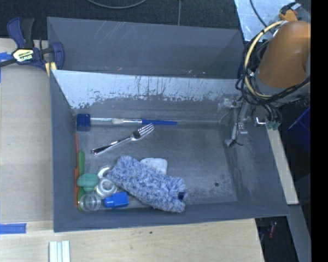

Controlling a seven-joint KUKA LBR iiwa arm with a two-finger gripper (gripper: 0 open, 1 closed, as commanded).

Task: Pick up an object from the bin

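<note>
My gripper (233,140) hangs at the right side of the bin, close to the right wall and above bare floor. Nothing shows in it. The nearest loose things lie to its left. A metal fork (123,140) lies slantwise in the middle-left. Behind it, a long tool with a blue head and a blue handle (126,122) lies along the back wall. A fuzzy blue-and-white knitted cloth (147,185) sprawls near the front, partly covering a white thing (156,164).
A small heap fills the front left corner: a green piece (87,180), a clear round piece (105,188), a blue cap (116,201) and a clear bottle (89,203). An orange stick (76,156) lies along the left wall. The arm with its orange cover and cables stands over the right rim.
</note>
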